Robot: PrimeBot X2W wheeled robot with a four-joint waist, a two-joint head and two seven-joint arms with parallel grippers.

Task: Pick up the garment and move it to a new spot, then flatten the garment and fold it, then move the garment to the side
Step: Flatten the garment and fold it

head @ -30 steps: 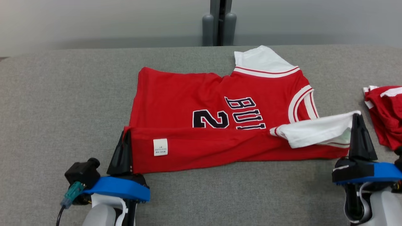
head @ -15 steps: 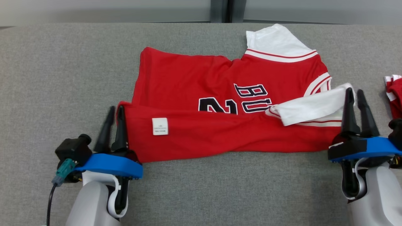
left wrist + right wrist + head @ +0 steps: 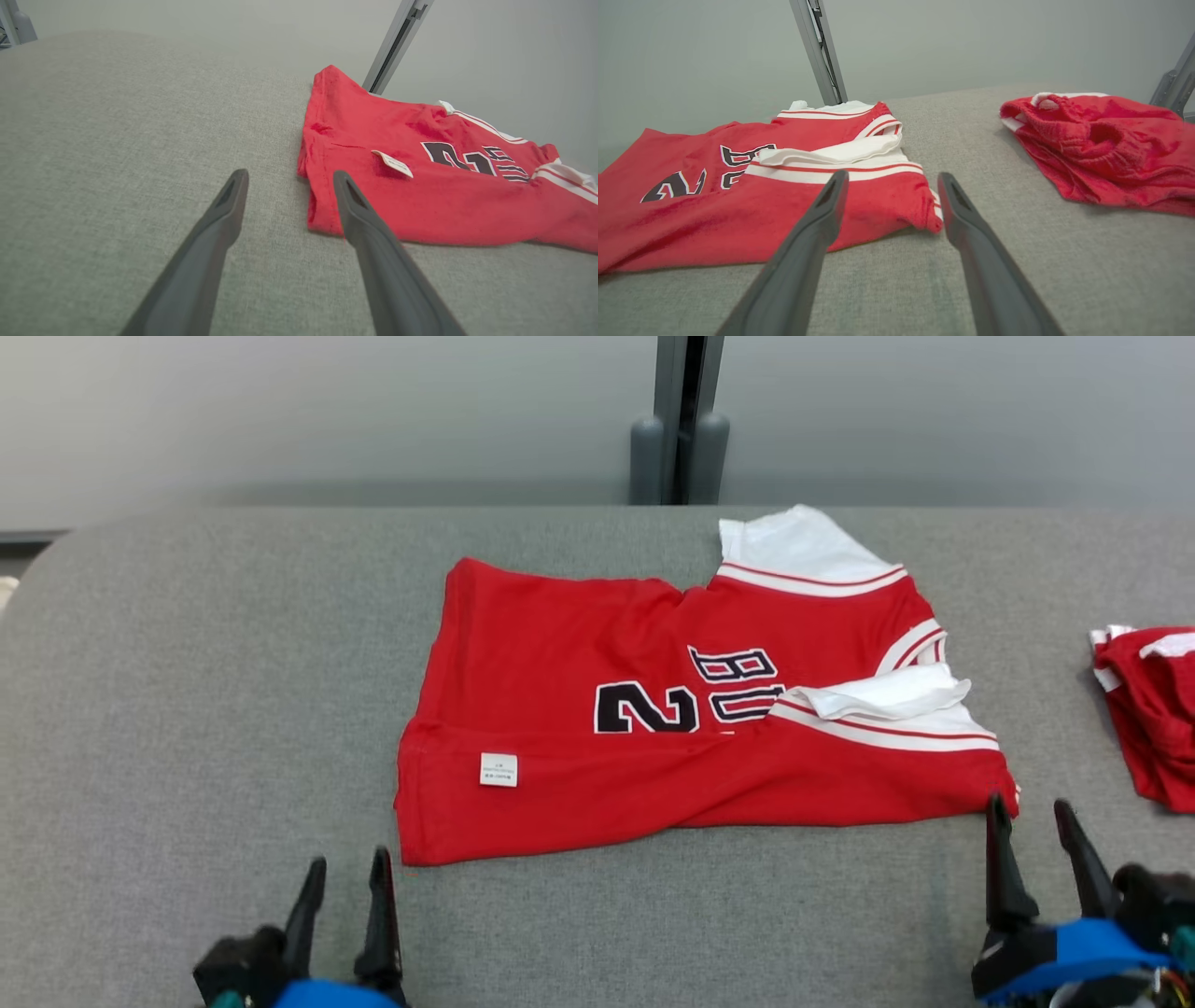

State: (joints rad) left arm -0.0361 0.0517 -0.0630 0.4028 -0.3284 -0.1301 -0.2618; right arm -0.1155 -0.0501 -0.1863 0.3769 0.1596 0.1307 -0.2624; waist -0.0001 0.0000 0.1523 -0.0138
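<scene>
The garment (image 3: 691,709) lay flat about the middle of the worktop (image 3: 187,709), somewhat nearer its far edge. Its near long strip was turned over onto the body, so the care label (image 3: 499,770) faced up, and a white sleeve (image 3: 878,695) lay rumpled over the lettering. The left claw (image 3: 349,859) hung toward the worktop's near edge, just beside the garment's near left corner, fingers parted a moderate way and holding nothing. The right claw (image 3: 1030,803) stood likewise parted and empty, just beside the near right corner. A second red garment (image 3: 1153,709) sat bunched at the right edge, well apart.

By the look of it, one lengthwise fold was laid and the folding only partly done — the far side and its far sleeve (image 3: 794,541) were not yet brought in. The next fold would probably go best if the rumpled sleeve were smoothed first, lest it leave a lump under later layers. Each claw should pinch both layers at its corner, and the two should rise and travel together — the cloth looked limp and would likely sag between them, skewing the crease. The right claw needed care to stay clear of the bunched garment.
</scene>
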